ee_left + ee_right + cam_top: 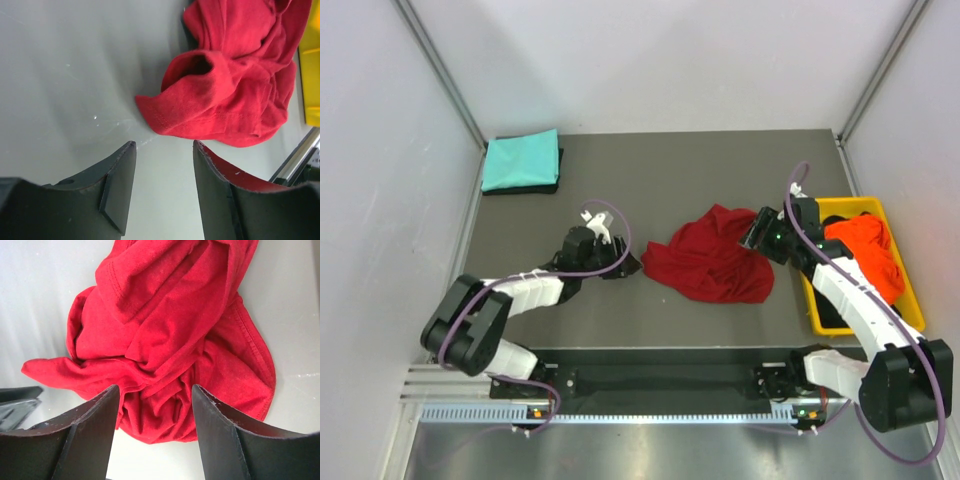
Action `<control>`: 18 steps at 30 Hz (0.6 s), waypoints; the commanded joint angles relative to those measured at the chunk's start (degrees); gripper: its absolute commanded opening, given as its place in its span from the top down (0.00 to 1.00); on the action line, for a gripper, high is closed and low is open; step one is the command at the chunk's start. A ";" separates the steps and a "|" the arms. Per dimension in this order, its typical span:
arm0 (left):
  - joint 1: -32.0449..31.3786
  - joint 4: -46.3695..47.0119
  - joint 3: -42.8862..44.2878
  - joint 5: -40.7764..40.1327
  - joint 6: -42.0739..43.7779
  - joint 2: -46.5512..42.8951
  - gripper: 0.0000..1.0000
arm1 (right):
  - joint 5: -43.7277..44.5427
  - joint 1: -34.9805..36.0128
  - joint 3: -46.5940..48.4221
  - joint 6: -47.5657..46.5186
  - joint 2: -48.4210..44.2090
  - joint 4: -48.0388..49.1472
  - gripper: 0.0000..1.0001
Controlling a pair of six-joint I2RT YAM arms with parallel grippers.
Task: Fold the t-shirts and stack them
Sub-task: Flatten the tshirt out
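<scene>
Both finger pairs apart, nothing clamped. Ahead of left gripper fingertips: dark red t-shirt, not touching. Beyond right gripper fingertips: same shirt, contact unclear, far edge cut off.

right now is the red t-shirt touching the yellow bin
Apart. The top view shows a strip of bare table between the dark red t-shirt and the wall of the yellow bin that faces it.

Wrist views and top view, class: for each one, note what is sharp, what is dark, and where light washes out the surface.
Left wrist: red t-shirt sharp, stitching shows; pincer fingers near-black, little detail. Right wrist: cloth sharp, table washed pale. Top external: even light, only faint shadows.
</scene>
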 commanded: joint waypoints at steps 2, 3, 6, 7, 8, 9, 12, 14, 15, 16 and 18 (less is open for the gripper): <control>-0.46 14.93 -1.61 4.24 0.92 4.61 0.46 | -1.27 -0.44 -0.06 -1.15 -1.19 2.25 0.39; -0.46 15.47 -1.52 4.07 2.32 5.40 0.46 | -1.35 -0.44 -0.06 -1.15 -1.11 2.51 0.39; -0.20 16.35 -0.56 3.45 4.26 7.34 0.45 | -1.70 -0.44 -0.24 -1.41 -0.84 2.87 0.39; 0.06 16.61 -0.38 3.62 4.61 7.60 0.45 | -1.79 -0.44 -0.24 -1.50 -0.75 3.04 0.39; 0.32 17.05 -0.03 3.89 4.70 7.60 0.45 | -1.97 -0.44 -0.06 -1.67 -0.49 3.04 0.39; 1.11 17.75 0.15 4.41 4.53 7.78 0.45 | -2.14 -0.35 -0.06 -1.85 -0.32 3.04 0.39; 3.30 20.21 1.64 11.95 4.26 9.00 0.46 | -2.93 -0.43 -0.33 -2.46 -0.14 3.31 0.39; 3.93 20.31 3.83 18.00 4.79 10.85 0.45 | -3.46 -0.44 -0.59 -2.90 -0.14 3.48 0.39; 4.10 20.05 4.71 19.26 5.58 11.64 0.45 | -3.64 -0.44 -0.76 -3.08 -0.14 3.83 0.39; 4.19 19.52 6.28 20.14 5.93 12.95 0.45 | -4.07 -0.35 -0.85 -3.08 -0.14 4.01 0.39; 4.28 18.03 8.14 22.34 6.72 14.98 0.45 | -4.60 -0.44 -0.85 -3.34 -0.14 4.01 0.39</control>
